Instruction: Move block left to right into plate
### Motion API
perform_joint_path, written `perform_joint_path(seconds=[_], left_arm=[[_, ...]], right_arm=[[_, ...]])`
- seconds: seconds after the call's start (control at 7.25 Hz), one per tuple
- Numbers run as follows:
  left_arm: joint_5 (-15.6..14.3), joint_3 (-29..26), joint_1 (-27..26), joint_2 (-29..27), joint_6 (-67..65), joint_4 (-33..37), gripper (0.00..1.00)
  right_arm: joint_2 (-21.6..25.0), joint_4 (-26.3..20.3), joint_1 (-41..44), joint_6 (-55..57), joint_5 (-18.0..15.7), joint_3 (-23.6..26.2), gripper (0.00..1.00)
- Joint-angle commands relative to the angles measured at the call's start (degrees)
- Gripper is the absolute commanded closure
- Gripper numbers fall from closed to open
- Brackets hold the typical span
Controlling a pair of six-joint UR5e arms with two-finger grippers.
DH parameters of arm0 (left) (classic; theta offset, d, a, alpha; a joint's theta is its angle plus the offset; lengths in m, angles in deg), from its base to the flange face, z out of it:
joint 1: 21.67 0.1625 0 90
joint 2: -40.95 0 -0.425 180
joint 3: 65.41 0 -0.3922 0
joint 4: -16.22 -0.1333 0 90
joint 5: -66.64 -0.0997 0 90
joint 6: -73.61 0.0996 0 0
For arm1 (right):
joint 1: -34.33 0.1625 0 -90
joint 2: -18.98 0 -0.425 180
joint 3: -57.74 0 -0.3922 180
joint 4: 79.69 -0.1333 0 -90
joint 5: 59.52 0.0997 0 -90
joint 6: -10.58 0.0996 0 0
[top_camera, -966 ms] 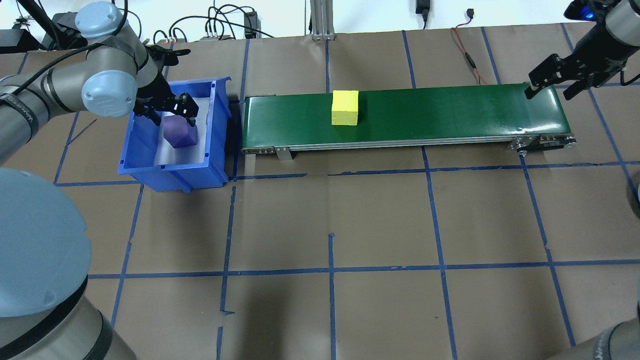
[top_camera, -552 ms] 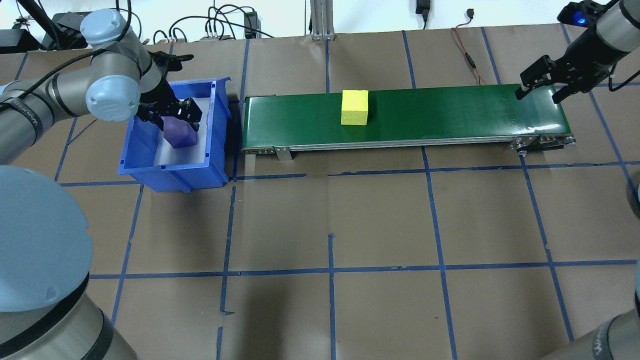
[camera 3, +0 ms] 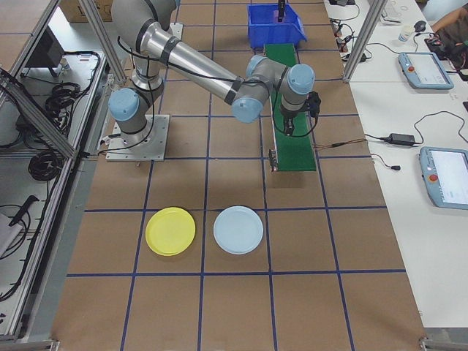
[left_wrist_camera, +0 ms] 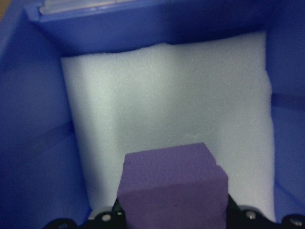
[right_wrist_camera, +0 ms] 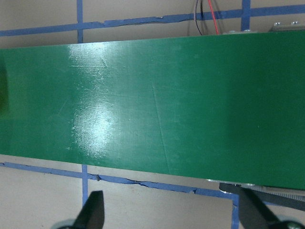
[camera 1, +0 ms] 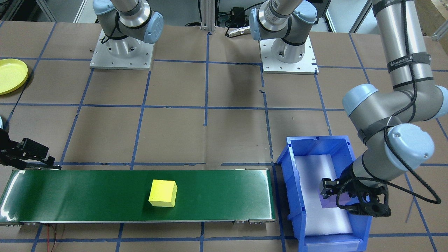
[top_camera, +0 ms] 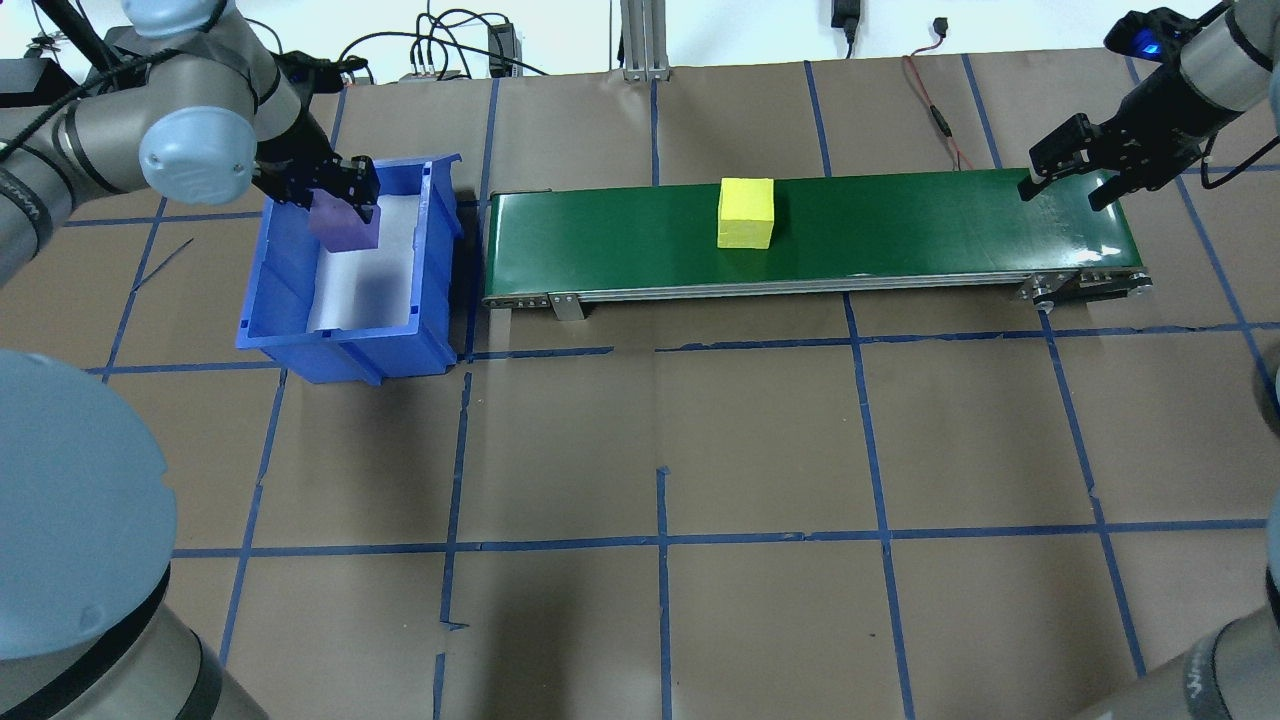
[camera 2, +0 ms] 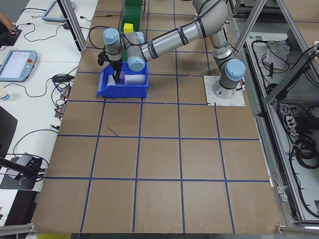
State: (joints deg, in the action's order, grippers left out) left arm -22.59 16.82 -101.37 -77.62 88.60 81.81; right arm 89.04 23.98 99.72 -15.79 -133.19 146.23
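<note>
You've got the left pincer clamped on the purple block, above the blue bin; right pincer open, yellow block well to its side on the belt

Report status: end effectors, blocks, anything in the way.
Left end effector shut on purple block, lifted above blue bin. Right end effector open over conveyor end. Yellow block mid-belt, path unobstructed.

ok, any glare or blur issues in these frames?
Right wrist view: a bright glare patch on the green belt. Left wrist view: purple block soft, too close to focus; foam liner evenly lit. Overhead view: block casts a shadow in the blue bin.
</note>
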Motion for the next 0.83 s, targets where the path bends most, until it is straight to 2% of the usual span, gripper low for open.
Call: perform_joint_path(seconds=[0.0, 0.28, 0.41, 0.69], left_arm=[[-0.51, -4.09, -7.26, 3.42, -5.37, 4.63, 0.64], [-0.6, -3.06, -17.37, 2.65, -9.01, 2.45, 0.64], [-0.51, -1.74, -18.55, 0.81, -9.89, 2.18, 0.64], [-0.07, 2.47, -18.83, -1.31, -8.58, -4.66, 0.63]], right_arm=[[-0.01, 0.04, 0.0, 0.0, 0.02, 0.1, 0.0], [-0.01, 0.04, 0.0, 0.0, 0.02, 0.1, 0.0], [-0.01, 0.04, 0.0, 0.0, 0.02, 0.1, 0.0], [-0.1, 0.04, 0.0, 0.0, 0.1, 0.1, 0.0]])
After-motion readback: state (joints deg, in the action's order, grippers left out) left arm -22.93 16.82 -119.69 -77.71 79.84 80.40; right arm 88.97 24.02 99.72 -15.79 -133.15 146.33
